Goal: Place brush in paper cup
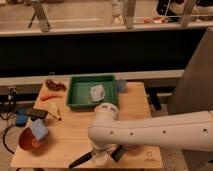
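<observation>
The brush (80,160) is a thin black stick lying slantwise near the table's front edge, with its right end under my gripper (101,156). The gripper hangs from the thick white arm (150,132), which reaches in from the right, and it sits well above the table at the brush's right end. The arm hides the contact with the brush. The paper cup (96,92) is a whitish shape inside the green tray (75,97) at the back middle, well away from the gripper.
An orange bowl (27,142) holding a blue sponge (39,129) stands front left. A black flat device (35,113), a banana (56,113), a carrot (48,96) and a dark red item (55,85) lie on the left. A blue cup (121,85) stands right of the tray.
</observation>
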`<state>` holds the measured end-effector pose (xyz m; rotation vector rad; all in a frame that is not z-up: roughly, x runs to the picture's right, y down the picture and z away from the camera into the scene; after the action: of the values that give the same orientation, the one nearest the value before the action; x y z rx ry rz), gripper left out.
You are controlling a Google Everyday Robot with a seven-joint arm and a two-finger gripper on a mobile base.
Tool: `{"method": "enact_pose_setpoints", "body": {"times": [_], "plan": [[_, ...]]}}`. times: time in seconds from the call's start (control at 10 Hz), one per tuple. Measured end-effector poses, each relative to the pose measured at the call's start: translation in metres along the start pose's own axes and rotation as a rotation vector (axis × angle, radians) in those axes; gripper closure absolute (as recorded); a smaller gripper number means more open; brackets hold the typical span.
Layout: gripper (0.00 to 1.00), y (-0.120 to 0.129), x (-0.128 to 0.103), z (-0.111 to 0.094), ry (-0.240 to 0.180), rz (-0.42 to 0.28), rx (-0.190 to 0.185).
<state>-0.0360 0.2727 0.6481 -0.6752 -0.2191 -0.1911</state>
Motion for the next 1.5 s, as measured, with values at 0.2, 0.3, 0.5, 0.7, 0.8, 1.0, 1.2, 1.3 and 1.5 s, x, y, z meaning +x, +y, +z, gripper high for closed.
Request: {"method": "enact_pose_setpoints", "body": {"times": [0.2,0.3,0.5,0.7,0.8,1.0,1.2,1.3,1.5], "plan": [[0.20,0.0001,0.0007,0.0003,0.001,0.001,0.001],[0.20,0.0000,0.0008,0.0003,0.001,0.002,0.002],[0.20,-0.0007,0.0008,0.0000,0.000,0.003,0.004],[0.20,-0.0016,0.0007,0.0001,0.001,0.003,0.007],[0.20,-0.0016,0.0005,0.0001,0.001,0.005,0.007],[0.20,-0.0013,-0.0005,0.0001,0.000,0.007,0.006],[0.20,-0.0035,-0.0014,0.0001,0.003,0.008,0.009],[0.20,-0.0051,-0.0030,0.0001,0.004,0.002,0.011],[0.20,-0.0069,-0.0041,0.0008,0.010,-0.001,0.009]]}}
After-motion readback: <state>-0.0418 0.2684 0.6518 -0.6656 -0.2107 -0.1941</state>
